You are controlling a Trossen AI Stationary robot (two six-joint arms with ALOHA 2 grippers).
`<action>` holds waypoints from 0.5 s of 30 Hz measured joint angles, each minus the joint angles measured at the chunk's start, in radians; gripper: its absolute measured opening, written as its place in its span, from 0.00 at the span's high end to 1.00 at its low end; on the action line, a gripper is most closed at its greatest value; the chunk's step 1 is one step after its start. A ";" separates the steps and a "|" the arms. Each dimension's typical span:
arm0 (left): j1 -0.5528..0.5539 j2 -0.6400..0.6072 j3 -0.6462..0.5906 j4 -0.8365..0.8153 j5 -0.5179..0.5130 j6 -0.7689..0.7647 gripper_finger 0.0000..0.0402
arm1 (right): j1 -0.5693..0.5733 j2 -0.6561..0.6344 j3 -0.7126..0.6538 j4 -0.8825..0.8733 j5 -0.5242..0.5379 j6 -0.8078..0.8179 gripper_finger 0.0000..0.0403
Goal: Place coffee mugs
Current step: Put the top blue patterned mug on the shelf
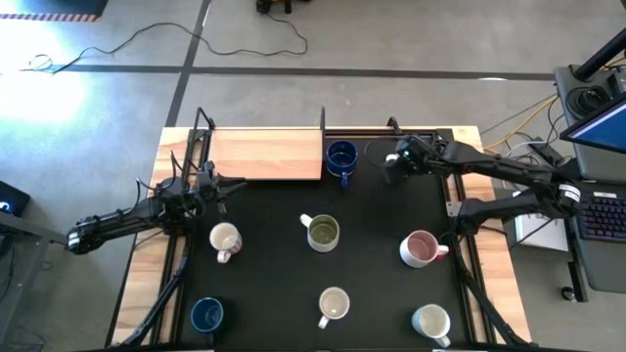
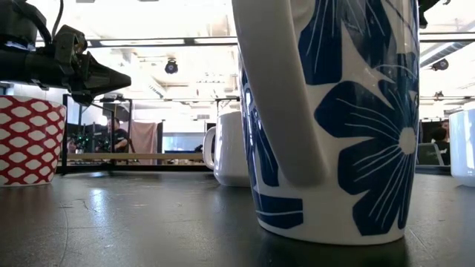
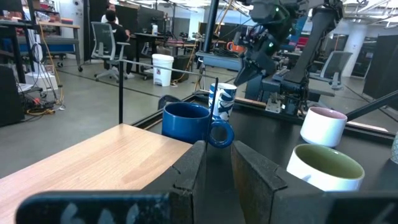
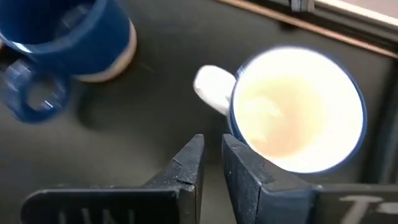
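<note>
Several mugs stand upright on their bases on the black mat. A dark blue mug stands beside the wooden board. A blue-and-white printed mug stands to its right. My right gripper hovers just above this mug's rim, by the handle, fingers pointing down and only narrowly open. Nearer stand a white mug, an olive-green-inside mug and a pink mug. My left gripper waits by the board's near corner, narrowly open.
The wooden board fills the far left of the table, with a black metal frame around it. Along the near edge stand a dark blue mug, a cream mug and a white mug. A large flower-printed mug fills the low view.
</note>
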 joint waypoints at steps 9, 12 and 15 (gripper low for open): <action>0.000 0.000 0.000 0.000 0.000 0.000 0.85 | 0.000 0.121 0.090 -0.067 0.002 -0.060 0.74; 0.000 0.000 0.000 0.000 0.000 0.000 0.85 | 0.000 0.165 0.138 -0.083 0.010 -0.089 0.69; 0.000 0.000 0.000 0.000 0.000 0.000 0.85 | -0.002 0.210 0.178 -0.106 0.013 -0.102 0.66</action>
